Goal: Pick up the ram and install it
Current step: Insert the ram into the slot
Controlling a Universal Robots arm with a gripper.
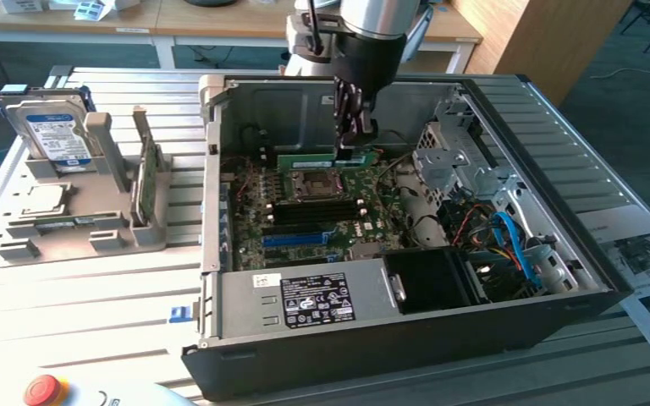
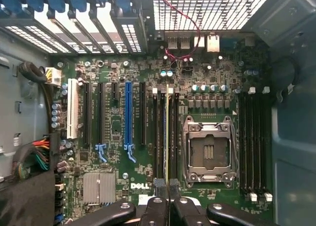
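At the exterior view's left, on the slatted tabletop (image 1: 65,313): grey rack (image 1: 133,235) holding a drive (image 1: 57,135) and a green card (image 1: 145,182), both upright. At centre, open case (image 1: 302,355) with its board (image 1: 302,224) facing up. Reaching down into it from above, hand (image 1: 354,148), fingers pressed together on the ram (image 1: 302,157), pinching it low over the board. In the wrist view, ram (image 2: 167,132) edge-on, running along the black slots (image 2: 155,137) just beside the socket (image 2: 207,149); seated or not, cannot tell. Further right inside the case, blue cables (image 1: 515,241); beyond the case, papers (image 1: 647,262).
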